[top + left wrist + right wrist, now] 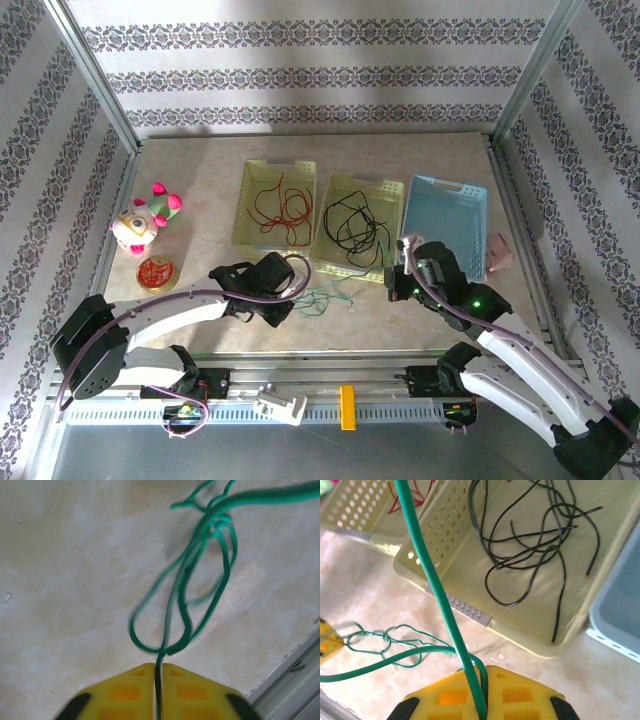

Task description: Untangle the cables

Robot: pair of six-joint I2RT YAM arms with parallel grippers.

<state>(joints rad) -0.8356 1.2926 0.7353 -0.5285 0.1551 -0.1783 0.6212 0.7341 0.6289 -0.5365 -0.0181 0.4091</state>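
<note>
Left gripper is slightly open around the green cable; right gripper pinches the same cable. Its loops lie on the table between them. At 12 o'clock from the loops: black cables in yellow bin. At 11 o'clock: red cables in second bin.

Back wall at 12 o'clock: pale wallpaper with horizontal bands of dark floral pattern; side walls alike. Tabletop beige, marbled (light even, soft shadows). Aluminium posts at 10 and 2 o'clock; slotted rail at 6.
</note>
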